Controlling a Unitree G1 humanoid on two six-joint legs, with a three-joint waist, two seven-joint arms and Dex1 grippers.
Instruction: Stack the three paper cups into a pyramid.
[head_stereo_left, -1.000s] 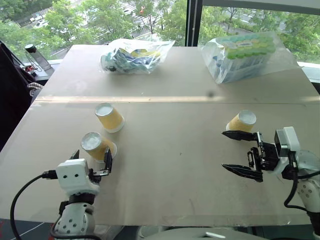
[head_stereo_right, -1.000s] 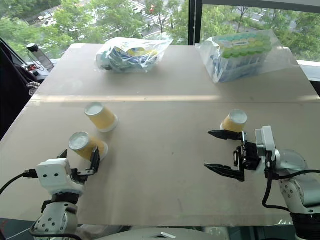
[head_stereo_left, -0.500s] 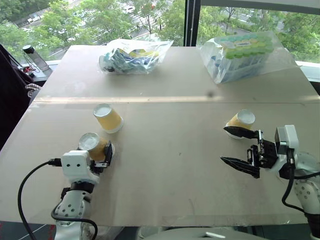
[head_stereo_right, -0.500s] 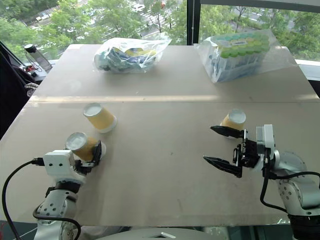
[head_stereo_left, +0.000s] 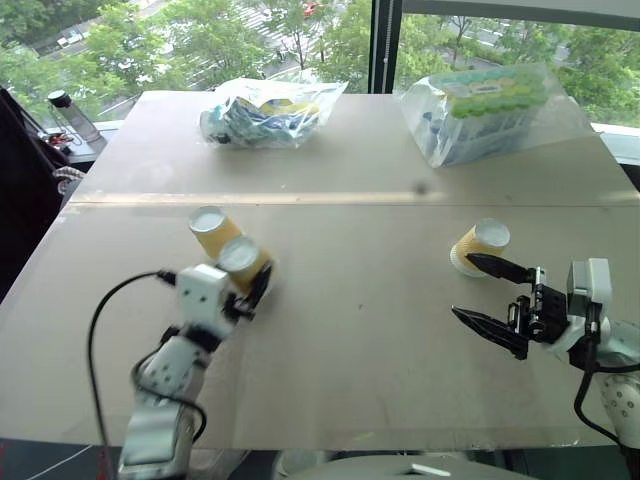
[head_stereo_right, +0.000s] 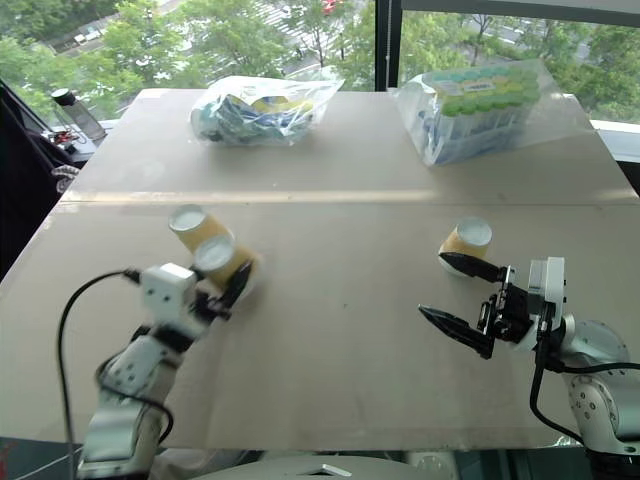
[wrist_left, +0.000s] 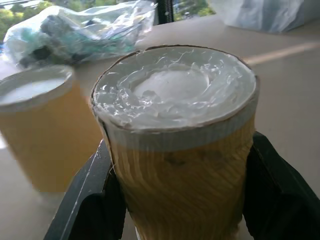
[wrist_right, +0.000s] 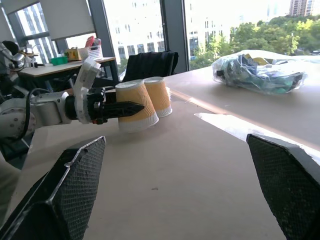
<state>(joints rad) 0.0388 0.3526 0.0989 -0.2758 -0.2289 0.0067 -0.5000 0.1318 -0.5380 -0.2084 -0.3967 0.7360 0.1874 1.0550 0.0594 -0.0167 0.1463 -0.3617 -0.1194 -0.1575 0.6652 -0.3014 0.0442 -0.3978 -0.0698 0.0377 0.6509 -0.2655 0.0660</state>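
left gripper (head_stereo_left: 252, 285) clamped on cup 1 (head_stereo_left: 243, 262), both black fingers pressed on its ribbed sides, white base facing up toward the head camera. in the right wrist view cup 1 sits tilted with its rim clear of the table (head_stereo_left: 360, 330), so it's lifted, not resting. cup 2 (head_stereo_left: 212, 231) stands upside down on the table just beside cup 1, on the far-left side of it; the two look touching or nearly so, can't tell which. in the left wrist view cup 1 (wrist_left: 180, 145) sits between the fingers (wrist_left: 280, 200) and cup 2 (wrist_left: 45, 130) is right next to it. right gripper (head_stereo_left: 488, 296) wide open, holding nothing, fingers spread and pointing left across the table. cup 3 (head_stereo_left: 478, 246) stands upside down on the right half of the table, just past the upper finger tip; contact not clear. cup 3 is well apart from cups 1 and 2. nothing stacked yet. 2 clear bags at the far edge by the window: bag a (head_stereo_left: 268, 108) on the left, bag b (head_stereo_left: 488, 105) on the right with green-topped packs inside. dark bottle (head_stereo_left: 72, 115) off the table's far-left corner.
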